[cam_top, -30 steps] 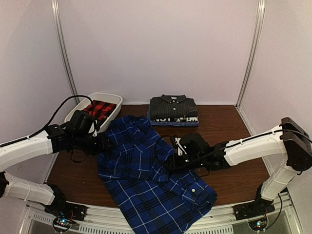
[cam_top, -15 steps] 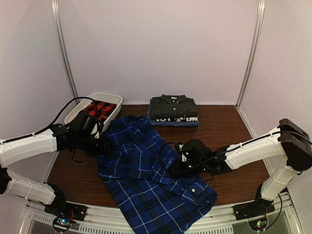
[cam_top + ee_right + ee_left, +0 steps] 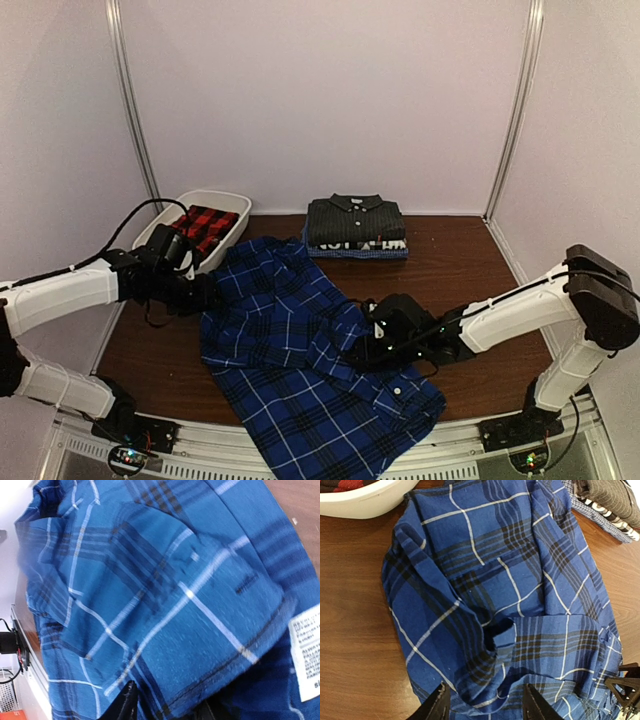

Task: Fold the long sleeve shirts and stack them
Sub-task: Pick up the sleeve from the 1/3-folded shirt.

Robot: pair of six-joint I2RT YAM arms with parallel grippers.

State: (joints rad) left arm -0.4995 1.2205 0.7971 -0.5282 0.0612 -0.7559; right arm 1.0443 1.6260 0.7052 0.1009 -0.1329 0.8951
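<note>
A large blue-and-black plaid shirt (image 3: 300, 350) lies spread and rumpled across the middle of the table. My left gripper (image 3: 205, 293) is raised above its left edge; in the left wrist view that gripper (image 3: 487, 705) is open, fingers astride a raised fold of the plaid shirt (image 3: 495, 595). My right gripper (image 3: 362, 350) rests on the shirt's right part. In the right wrist view the right gripper (image 3: 165, 711) is open, with a hemmed flap of the plaid shirt (image 3: 165, 595) lying between its fingers. A folded dark charcoal shirt (image 3: 355, 220) tops a stack at the back. A red-and-black plaid shirt (image 3: 205, 224) lies in the tub.
The white plastic tub (image 3: 237, 207) stands at the back left, close to the blue shirt's collar end. Bare brown table (image 3: 480, 290) shows to the right and at the far left. Pale walls close in the back and sides. A white care label (image 3: 307, 650) is sewn inside the shirt.
My right gripper has slid toward the near edge over the blue shirt and its jaws have spread. My left arm has drawn back slightly to the left.
</note>
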